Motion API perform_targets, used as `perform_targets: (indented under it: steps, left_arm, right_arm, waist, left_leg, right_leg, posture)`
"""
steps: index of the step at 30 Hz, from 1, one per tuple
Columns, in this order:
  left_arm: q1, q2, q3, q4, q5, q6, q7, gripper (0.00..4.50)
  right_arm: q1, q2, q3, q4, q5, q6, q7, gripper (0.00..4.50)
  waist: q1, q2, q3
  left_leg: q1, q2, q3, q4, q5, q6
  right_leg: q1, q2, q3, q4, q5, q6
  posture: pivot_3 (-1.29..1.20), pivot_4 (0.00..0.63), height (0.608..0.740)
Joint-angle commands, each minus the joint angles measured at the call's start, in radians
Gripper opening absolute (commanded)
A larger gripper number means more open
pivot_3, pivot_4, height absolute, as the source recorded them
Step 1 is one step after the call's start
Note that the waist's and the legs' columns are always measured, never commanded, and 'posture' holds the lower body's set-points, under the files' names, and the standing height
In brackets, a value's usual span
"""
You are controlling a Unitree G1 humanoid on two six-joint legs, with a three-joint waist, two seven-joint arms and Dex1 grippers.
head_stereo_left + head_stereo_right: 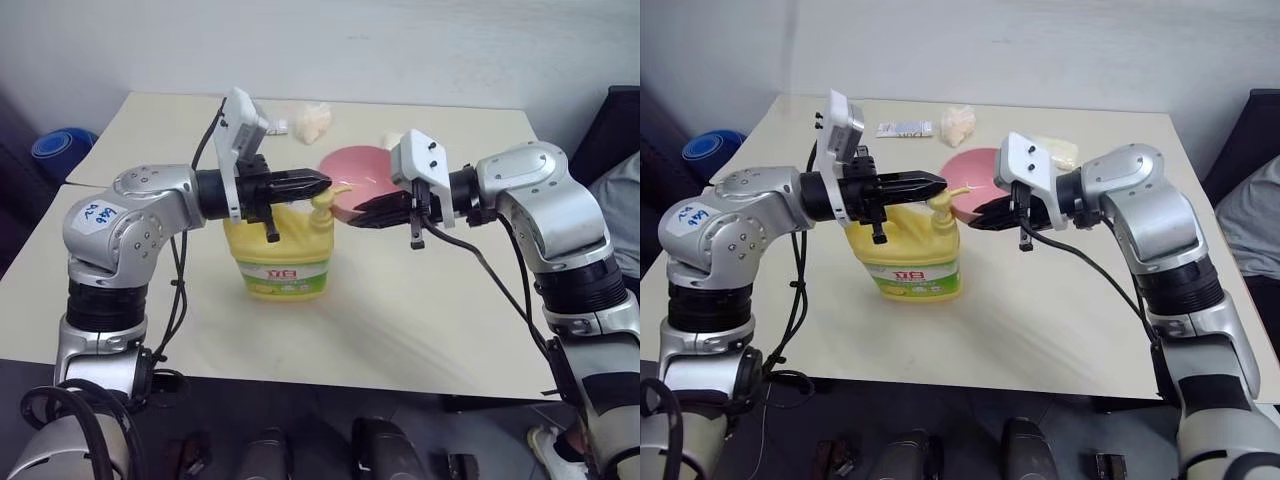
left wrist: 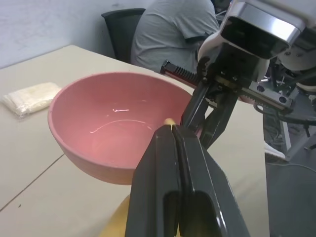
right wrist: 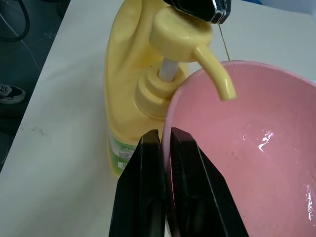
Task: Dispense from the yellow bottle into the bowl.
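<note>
The yellow bottle (image 1: 280, 265) stands upright on the table, label facing me. My left gripper (image 1: 322, 183) is shut and lies level, its tip on top of the yellow pump head (image 3: 177, 34). The pink bowl (image 1: 350, 165) sits right beside the bottle on its right. My right gripper (image 1: 354, 221) is shut on the bowl's near rim (image 3: 168, 133). The pump's spout (image 3: 217, 74) reaches over the rim and hangs above the bowl's inside. A wet glint (image 2: 116, 121) shows on the bowl's bottom.
At the table's far side lie a small tube (image 1: 905, 129), a crumpled white lump (image 1: 312, 120) and a pale packet (image 2: 29, 96). A person (image 2: 173, 29) sits on a dark chair beyond the table's right edge. A blue object (image 1: 60, 150) lies on the floor at the left.
</note>
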Motion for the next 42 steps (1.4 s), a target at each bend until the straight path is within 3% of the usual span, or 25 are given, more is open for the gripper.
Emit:
perform_targets:
  steps: [1,8,12,19,24,31,42]
  left_arm:
    - [0.048,0.025,-0.101,0.016,0.048,0.039,-0.024,0.03]
    - [0.05,0.031,-0.166,0.034,0.123,-0.016,-0.023,0.03]
    - [0.027,0.006,-0.125,0.066,0.121,-0.042,-0.021,0.03]
    - [0.003,0.056,-0.072,0.094,0.131,-0.074,-0.059,0.03]
    - [-0.018,0.066,0.024,0.105,0.064,-0.096,-0.104,0.03]
    - [-0.018,0.103,0.065,0.092,0.037,-0.151,-0.205,0.03]
    - [-0.081,0.019,0.061,0.023,-0.049,-0.066,-0.159,0.03]
  right_arm:
    - [-0.004,0.002,-0.027,-0.055,0.03,-0.002,-0.006,0.0]
    - [0.011,0.003,-0.029,-0.066,0.036,0.003,-0.024,0.0]
    - [0.016,0.001,-0.028,-0.069,0.037,0.004,-0.03,0.0]
    - [0.03,-0.016,-0.041,-0.068,0.036,0.001,-0.032,0.0]
    - [0.099,-0.081,-0.083,-0.136,0.088,-0.011,0.018,0.0]
    - [0.174,-0.142,-0.101,-0.244,0.148,0.024,0.028,0.0]
    - [0.161,-0.144,-0.092,-0.353,0.176,0.107,-0.039,0.0]
  waist:
    - [0.001,0.0,0.0]
    - [0.002,-0.001,-0.001]
    - [0.001,-0.001,-0.001]
    - [-0.005,-0.001,-0.001]
    - [0.0,-0.001,0.0]
    - [0.001,-0.002,0.0]
    - [0.003,-0.005,0.002]
  left_leg:
    - [0.0,0.0,0.0,0.0,0.0,0.0]
    - [0.002,0.0,0.0,0.0,0.0,0.0]
    - [0.003,0.0,0.0,0.0,0.0,0.0]
    - [0.003,0.001,0.001,-0.001,0.0,0.0]
    - [0.001,0.001,0.002,-0.001,0.0,0.0]
    - [-0.001,0.001,0.001,-0.001,0.0,0.0]
    - [-0.002,0.0,0.0,-0.001,0.0,0.0]
  right_leg:
    - [0.0,0.0,0.0,0.0,0.0,0.0]
    - [0.002,0.0,0.001,0.0,0.0,0.0]
    - [0.002,0.0,0.001,0.0,0.0,0.0]
    - [0.001,0.001,0.001,0.0,0.0,0.0]
    - [0.0,0.002,0.001,0.0,0.0,0.0]
    - [-0.001,0.001,0.0,-0.001,0.0,0.0]
    - [-0.001,0.0,0.0,-0.001,0.0,0.0]
  posture:
    - [0.0,0.15,0.74]
    - [0.0,0.15,0.74]
    - [0.0,0.15,0.74]
    - [0.0,0.15,0.74]
    - [0.0,0.15,0.74]
    - [0.0,0.15,0.74]
    - [0.0,0.15,0.74]
